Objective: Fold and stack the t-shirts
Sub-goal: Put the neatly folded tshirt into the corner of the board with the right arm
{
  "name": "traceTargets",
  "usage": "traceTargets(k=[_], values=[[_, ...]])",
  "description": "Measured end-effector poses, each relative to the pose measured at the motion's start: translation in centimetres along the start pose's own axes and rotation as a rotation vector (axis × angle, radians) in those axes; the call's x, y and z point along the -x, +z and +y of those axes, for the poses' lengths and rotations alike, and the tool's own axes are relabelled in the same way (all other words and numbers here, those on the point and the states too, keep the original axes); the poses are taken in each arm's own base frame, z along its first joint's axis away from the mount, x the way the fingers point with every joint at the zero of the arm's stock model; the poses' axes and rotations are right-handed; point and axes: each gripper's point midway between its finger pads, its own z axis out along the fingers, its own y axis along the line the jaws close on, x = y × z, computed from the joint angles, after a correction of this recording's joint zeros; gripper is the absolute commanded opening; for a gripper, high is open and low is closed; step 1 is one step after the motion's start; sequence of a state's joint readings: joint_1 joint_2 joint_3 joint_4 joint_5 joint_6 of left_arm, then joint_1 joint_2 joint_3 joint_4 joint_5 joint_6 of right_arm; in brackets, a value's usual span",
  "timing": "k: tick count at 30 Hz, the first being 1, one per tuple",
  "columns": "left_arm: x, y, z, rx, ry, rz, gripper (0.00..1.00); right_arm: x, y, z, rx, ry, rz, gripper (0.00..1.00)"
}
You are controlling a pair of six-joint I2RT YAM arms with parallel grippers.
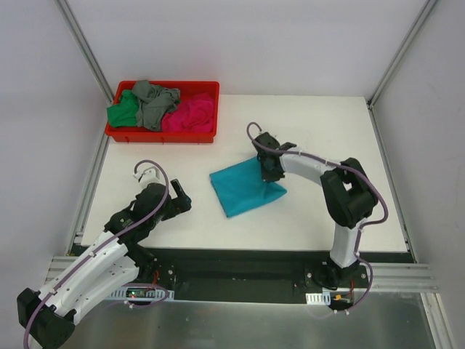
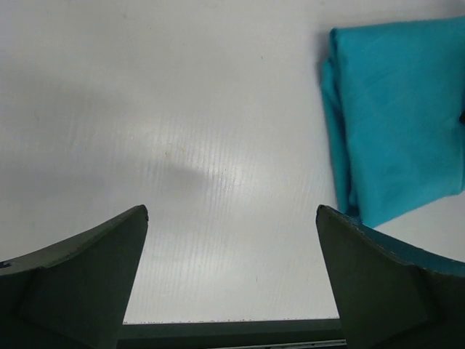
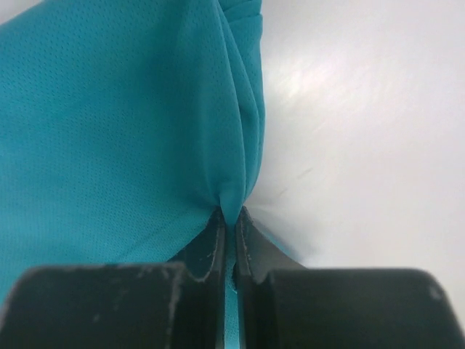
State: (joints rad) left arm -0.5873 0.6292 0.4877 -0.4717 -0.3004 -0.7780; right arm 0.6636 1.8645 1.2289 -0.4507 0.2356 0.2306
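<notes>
A folded teal t-shirt [image 1: 243, 187] lies near the middle of the white table. My right gripper [image 1: 269, 170] is shut on its right edge; in the right wrist view the jaws pinch a fold of teal cloth [image 3: 231, 211]. My left gripper [image 1: 181, 200] is open and empty, low over bare table to the left of the shirt, which shows at the top right of the left wrist view [image 2: 399, 109]. A green t-shirt [image 1: 122, 111], a grey t-shirt [image 1: 153, 101] and a magenta-pink t-shirt [image 1: 190, 114] lie crumpled in the red bin.
The red plastic bin [image 1: 160, 136] stands at the back left of the table. Metal frame posts rise at the back left and back right. The table's front edge runs along the aluminium rail by the arm bases.
</notes>
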Motion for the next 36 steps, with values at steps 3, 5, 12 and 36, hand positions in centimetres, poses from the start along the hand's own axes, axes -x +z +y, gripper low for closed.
traceTargets(k=[3,5,12,36], values=[[0.3,-0.1,0.1,0.003,-0.010,-0.020,0.99,4.1,1.2,-4.4,-0.099,0.010,-0.013,0.01],[0.4,-0.2,0.2,0.009,-0.019,-0.026,0.99,6.5,1.8,-7.0,-0.141,0.013,-0.016,0.01],[0.8,-0.3,0.1,0.027,-0.020,-0.021,0.99,15.8,4.8,-17.2,-0.251,0.078,-0.035,0.01],[7.0,-0.2,0.9,0.238,-0.005,-0.213,0.99,25.5,5.7,-38.5,-0.482,-0.087,-0.213,0.07]])
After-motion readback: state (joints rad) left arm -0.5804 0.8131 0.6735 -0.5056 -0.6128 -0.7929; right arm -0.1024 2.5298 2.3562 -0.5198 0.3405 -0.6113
